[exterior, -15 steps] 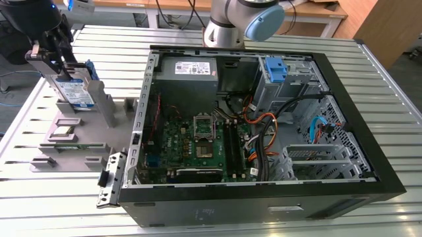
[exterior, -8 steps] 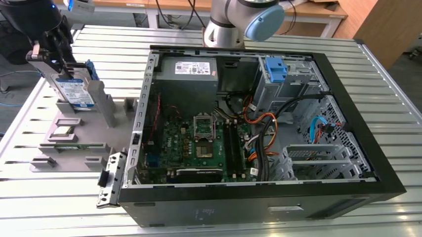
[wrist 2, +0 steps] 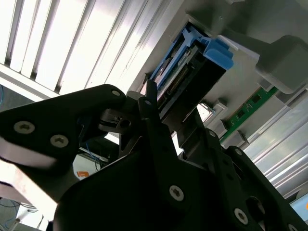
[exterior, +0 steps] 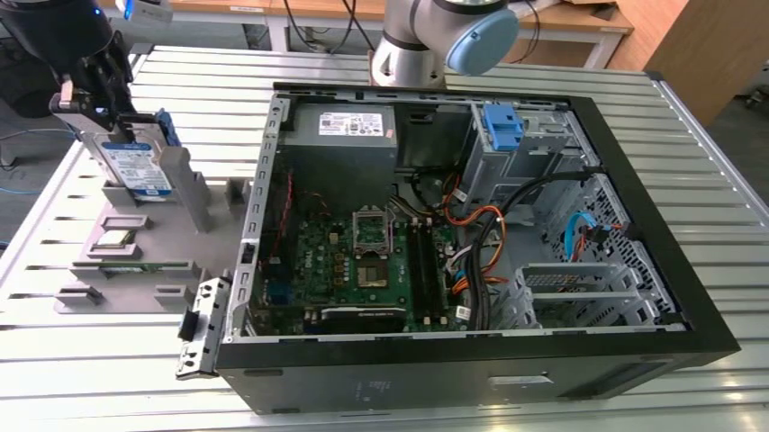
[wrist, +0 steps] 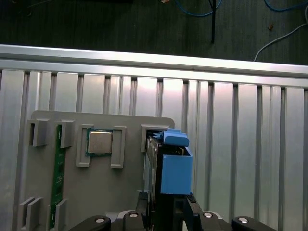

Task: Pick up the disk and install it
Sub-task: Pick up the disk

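The disk (exterior: 135, 164), a silver drive with a white-and-blue label in a blue carrier, stands on edge in a slot of the grey holder plate (exterior: 132, 261) at the exterior view's left, outside the computer case. My gripper (exterior: 111, 121) reaches down onto its top end. In both wrist views the black fingers (wrist 2: 149, 110) press against the two faces of the disk (wrist 2: 192, 62), so the gripper (wrist 2: 171, 118) is shut on it. The disk sits in its slot in the holder plate (wrist: 96, 202), with the gripper (wrist: 166, 209) on it.
The open computer case (exterior: 481, 364) lies at centre and right on the slatted aluminium table (exterior: 709, 153). It holds a power-supply box (exterior: 340, 135), a motherboard (exterior: 360, 261), cables and a drive cage with a blue bracket (exterior: 502, 126). A processor chip (wrist: 99, 142) and a green memory stick (wrist: 58, 173) rest on the holder plate.
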`<action>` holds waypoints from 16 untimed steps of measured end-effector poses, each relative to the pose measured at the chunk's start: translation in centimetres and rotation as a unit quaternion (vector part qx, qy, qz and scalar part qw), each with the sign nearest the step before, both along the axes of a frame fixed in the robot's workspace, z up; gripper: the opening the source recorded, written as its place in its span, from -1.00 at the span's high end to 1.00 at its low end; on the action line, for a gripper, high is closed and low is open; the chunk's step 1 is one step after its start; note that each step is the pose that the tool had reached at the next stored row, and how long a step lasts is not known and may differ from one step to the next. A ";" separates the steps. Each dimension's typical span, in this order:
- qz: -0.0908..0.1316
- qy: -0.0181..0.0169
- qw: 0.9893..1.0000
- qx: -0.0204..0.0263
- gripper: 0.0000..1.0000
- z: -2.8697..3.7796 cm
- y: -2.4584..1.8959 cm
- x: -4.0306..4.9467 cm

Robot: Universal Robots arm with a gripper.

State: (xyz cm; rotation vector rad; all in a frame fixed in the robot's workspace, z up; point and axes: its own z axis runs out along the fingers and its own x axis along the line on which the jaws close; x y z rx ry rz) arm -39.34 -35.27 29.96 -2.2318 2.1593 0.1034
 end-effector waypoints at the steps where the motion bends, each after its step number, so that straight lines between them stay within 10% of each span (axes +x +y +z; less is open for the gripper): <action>1: 0.000 0.000 1.000 0.000 0.15 0.00 0.00 0.00; 16: 0.000 0.000 1.000 0.000 0.15 -0.01 -0.07 0.00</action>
